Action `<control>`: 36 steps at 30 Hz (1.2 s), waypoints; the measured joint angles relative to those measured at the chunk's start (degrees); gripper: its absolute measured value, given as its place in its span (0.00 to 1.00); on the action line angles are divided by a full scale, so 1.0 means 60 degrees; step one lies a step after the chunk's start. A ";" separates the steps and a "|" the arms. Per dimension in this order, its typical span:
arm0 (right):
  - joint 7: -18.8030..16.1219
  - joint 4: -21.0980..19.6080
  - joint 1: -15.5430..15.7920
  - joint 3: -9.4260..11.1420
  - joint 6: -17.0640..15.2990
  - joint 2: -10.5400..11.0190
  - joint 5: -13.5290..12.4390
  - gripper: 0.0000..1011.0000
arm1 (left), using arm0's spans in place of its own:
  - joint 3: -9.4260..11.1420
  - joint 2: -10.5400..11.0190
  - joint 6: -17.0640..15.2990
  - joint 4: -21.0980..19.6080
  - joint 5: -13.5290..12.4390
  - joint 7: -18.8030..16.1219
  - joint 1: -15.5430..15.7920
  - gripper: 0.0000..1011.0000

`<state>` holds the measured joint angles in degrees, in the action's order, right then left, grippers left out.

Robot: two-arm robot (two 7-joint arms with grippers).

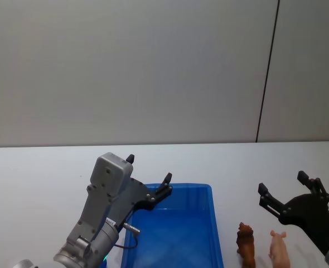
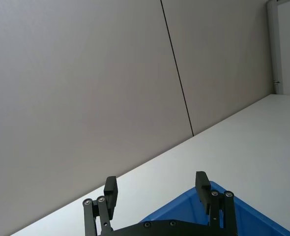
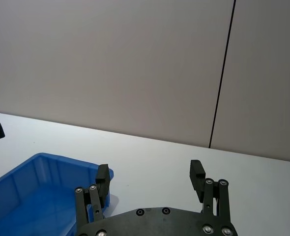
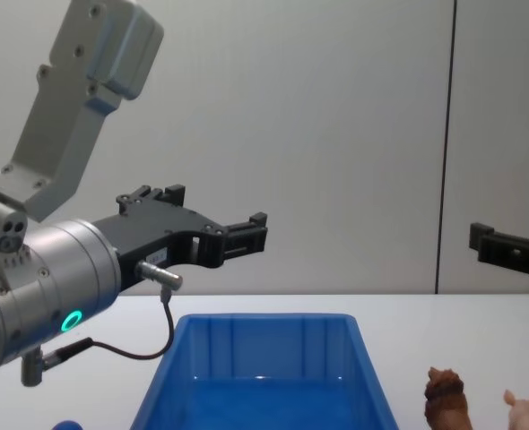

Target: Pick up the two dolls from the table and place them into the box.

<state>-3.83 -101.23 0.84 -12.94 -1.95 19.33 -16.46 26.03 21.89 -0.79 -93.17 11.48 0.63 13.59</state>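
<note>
Head view: left pincer (image 1: 149, 168) spread over the blue box (image 1: 192, 186), its blue floor showing; brown doll (image 1: 246, 244) and pink doll (image 1: 279, 249) stand right of it on the white worktop (image 1: 42, 167), right pincer (image 1: 281, 182) spread near them. Chest view: grey wall (image 4: 336, 134) behind.

The box (image 1: 211, 223) sits on the counter (image 1: 42, 167) about mid-way across, near the robot. Just off its right side stands the animal doll (image 1: 246, 244), with the pig figure (image 1: 279, 247) right beside it, further right. The left tool (image 1: 149, 168) hangs over the box's far-left corner, and the right tool (image 1: 282, 182) is above and behind both figures.
</note>
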 joint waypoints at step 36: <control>-0.0003 0.0001 -0.0004 0.0002 -0.0001 -0.0003 0.0000 0.99 | 0.0000 0.0000 0.0000 0.0000 0.0000 0.0000 0.0000 0.99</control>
<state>-3.85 -101.23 0.82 -12.93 -1.96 19.32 -16.46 26.02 21.89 -0.79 -93.17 11.48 0.62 13.59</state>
